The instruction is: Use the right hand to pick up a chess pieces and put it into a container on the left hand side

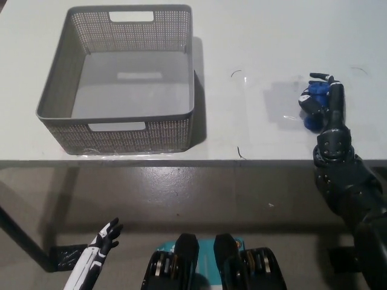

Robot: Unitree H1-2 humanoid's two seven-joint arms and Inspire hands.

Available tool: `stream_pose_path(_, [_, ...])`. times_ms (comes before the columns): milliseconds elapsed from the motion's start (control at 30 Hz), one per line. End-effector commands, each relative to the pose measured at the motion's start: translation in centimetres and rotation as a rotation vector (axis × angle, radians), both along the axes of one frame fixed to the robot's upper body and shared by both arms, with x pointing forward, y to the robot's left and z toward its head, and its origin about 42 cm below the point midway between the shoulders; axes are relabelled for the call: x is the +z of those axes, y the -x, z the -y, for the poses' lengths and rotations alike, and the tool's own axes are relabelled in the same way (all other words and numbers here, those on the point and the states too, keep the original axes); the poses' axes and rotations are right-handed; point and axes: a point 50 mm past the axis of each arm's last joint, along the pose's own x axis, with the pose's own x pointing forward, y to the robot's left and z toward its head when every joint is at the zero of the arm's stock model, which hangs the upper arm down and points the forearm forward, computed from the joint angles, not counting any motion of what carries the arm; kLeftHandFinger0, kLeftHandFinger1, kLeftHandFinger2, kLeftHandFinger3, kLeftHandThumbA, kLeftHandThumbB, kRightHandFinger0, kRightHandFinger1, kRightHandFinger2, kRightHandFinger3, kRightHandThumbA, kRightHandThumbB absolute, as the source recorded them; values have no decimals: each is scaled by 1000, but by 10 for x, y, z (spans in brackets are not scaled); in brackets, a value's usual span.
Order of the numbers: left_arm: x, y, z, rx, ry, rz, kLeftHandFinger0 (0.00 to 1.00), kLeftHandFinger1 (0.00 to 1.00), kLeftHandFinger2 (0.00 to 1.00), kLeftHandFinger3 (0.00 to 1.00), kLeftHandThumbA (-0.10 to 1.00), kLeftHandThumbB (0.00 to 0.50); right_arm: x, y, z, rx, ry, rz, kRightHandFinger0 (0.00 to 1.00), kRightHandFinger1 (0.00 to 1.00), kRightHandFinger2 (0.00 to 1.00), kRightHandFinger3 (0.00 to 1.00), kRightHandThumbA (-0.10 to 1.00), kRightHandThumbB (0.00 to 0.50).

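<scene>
Right hand: clenched around the blue chess piece, well right of the basket.
Left hand: released, below the basket.
Writing: none legible.

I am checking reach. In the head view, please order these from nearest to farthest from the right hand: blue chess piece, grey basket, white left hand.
1. Blue chess piece: inside the right hand, on the table's right.
2. Grey basket: on the table's left.
3. White left hand: lower left, below the table's edge.

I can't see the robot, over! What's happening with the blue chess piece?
Right hand shut on blue chess piece, over the table. Left hand low, idle, open. Grey basket empty; path clear.
</scene>
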Motion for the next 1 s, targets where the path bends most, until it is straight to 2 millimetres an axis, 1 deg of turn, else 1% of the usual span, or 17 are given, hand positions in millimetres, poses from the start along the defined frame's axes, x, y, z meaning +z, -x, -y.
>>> stream_pose_path(0, [8, 0, -2, -12, 4, 42, 1000, 1000, 1000, 1000, 1000, 264, 20, -8, -5, -11, -45, 83, 0, 263, 699, 722, -100, 130])
stream_pose_path(67, [7, -1, -2, -11, 5, 41, 1000, 1000, 1000, 1000, 1000, 271, 32, -12, -11, -11, -69, 126, 0, 265, 684, 695, -100, 137])
stream_pose_path(100, [7, 0, -2, -11, 5, 41, 1000, 1000, 1000, 1000, 1000, 270, 33, -12, -11, -11, -70, 128, 0, 264, 682, 692, -100, 136])
stream_pose_path(133, [7, 0, -2, -13, 5, 45, 1000, 1000, 1000, 1000, 1000, 267, 44, -15, -15, -6, -37, 172, 0, 254, 659, 666, -100, 153])
stream_pose_path(200, [7, 1, -2, -13, 1, 47, 1000, 1000, 1000, 1000, 1000, 264, 52, -18, -20, -2, -3, 209, 0, 214, 622, 618, -100, 160])
stream_pose_path(233, [7, 1, -2, -11, 3, 40, 1000, 1000, 1000, 1000, 1000, 272, 62, -21, -24, 9, -14, 228, 0, 211, 616, 615, -100, 155])
stream_pose_path(267, [7, 1, -2, -12, 2, 41, 1000, 1000, 1000, 1000, 1000, 264, 64, -21, -25, 16, -21, 234, 0, 206, 610, 607, -100, 142])
stream_pose_path(300, [7, 1, -2, -15, -1, 46, 1000, 1000, 1000, 1000, 1000, 251, 78, -25, -32, 48, -36, 273, 0, 213, 622, 626, -100, 139])
stream_pose_path(367, [6, 0, -2, -12, -1, 47, 1000, 1000, 1000, 1000, 1000, 252, 93, -28, -39, 73, -39, 316, 0, 240, 668, 674, -100, 152])
stream_pose_path(533, [5, 2, -2, -10, 0, 47, 1000, 1000, 1000, 1000, 1000, 251, 126, -32, -58, 94, -3, 393, 0, 231, 649, 652, -100, 155])
stream_pose_path(667, [4, 4, -2, -5, 8, 41, 1000, 1000, 1000, 1000, 1000, 248, 152, -31, -83, 156, -8, 472, 0, 236, 653, 659, -100, 155])
stream_pose_path(733, [3, 5, -2, -4, 0, 43, 1000, 1000, 1000, 1000, 1000, 258, 165, -31, -98, 180, 15, 503, 0, 190, 597, 650, -100, 159])
stream_pose_path(800, [4, 5, -2, -4, -3, 43, 1000, 1000, 1000, 1000, 1000, 260, 175, -30, -113, 205, -5, 517, 0, 138, 544, 608, -100, 160])
stream_pose_path(867, [4, 4, -2, -7, -2, 44, 1000, 1000, 1000, 1000, 1000, 257, 185, -29, -129, 227, -25, 519, 0, 164, 582, 615, -100, 160])
stream_pose_path(900, [4, 4, -1, -7, -2, 46, 1000, 1000, 1000, 1000, 1000, 255, 188, -28, -137, 234, -25, 512, 0, 200, 639, 661, -100, 154])
stream_pose_path(933, [4, 3, -1, -4, 3, 43, 1000, 1000, 1000, 1000, 1000, 262, 193, -26, -153, 258, -34, 511, 0, 243, 680, 697, -100, 145])
stream_pose_path(967, [4, 3, -2, -3, 3, 42, 1000, 1000, 1000, 1000, 1000, 262, 195, -25, -159, 272, -42, 511, 0, 218, 628, 656, -100, 168])
